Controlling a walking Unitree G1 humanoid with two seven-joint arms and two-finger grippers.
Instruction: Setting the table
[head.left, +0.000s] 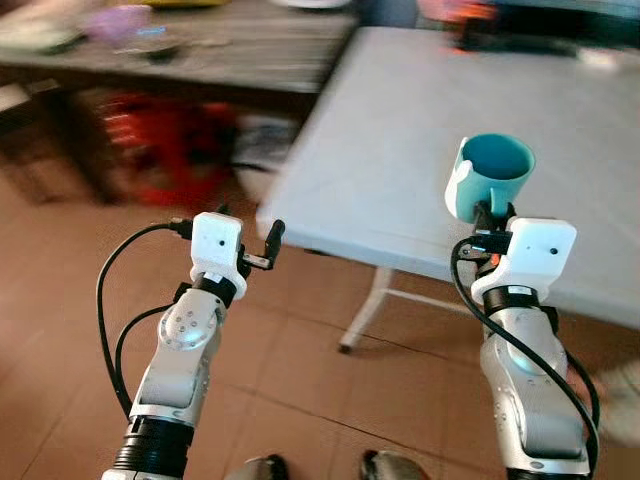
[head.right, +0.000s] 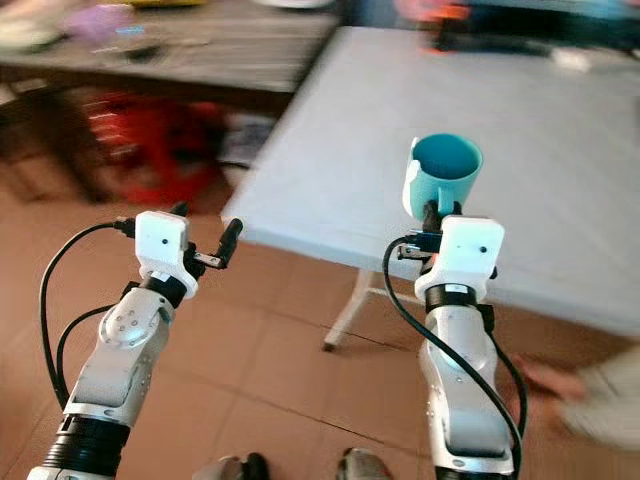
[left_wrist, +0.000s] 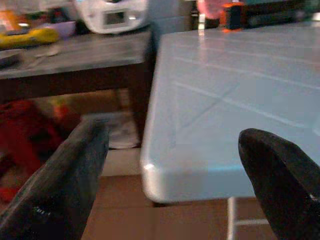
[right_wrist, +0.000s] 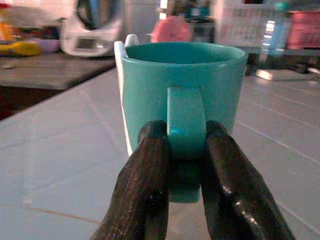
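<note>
Right gripper (right_wrist: 185, 150) pinches the teal mug's (right_wrist: 182, 95) handle, upright over the pale bench (head.left: 400, 150) at frame right; left gripper (left_wrist: 175, 190) spread near its corner.

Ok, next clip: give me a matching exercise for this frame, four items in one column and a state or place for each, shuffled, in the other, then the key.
Items
1. teal ceramic mug
2. left gripper
3. right gripper
4. pale grey folding table

States or places
A. open, holding nothing, by the table's near corner
B. shut on a handle
C. upright, held over the tabletop
D. on the brown tiled floor, ahead of the robot

Pairs: 1-C, 2-A, 3-B, 4-D
</note>
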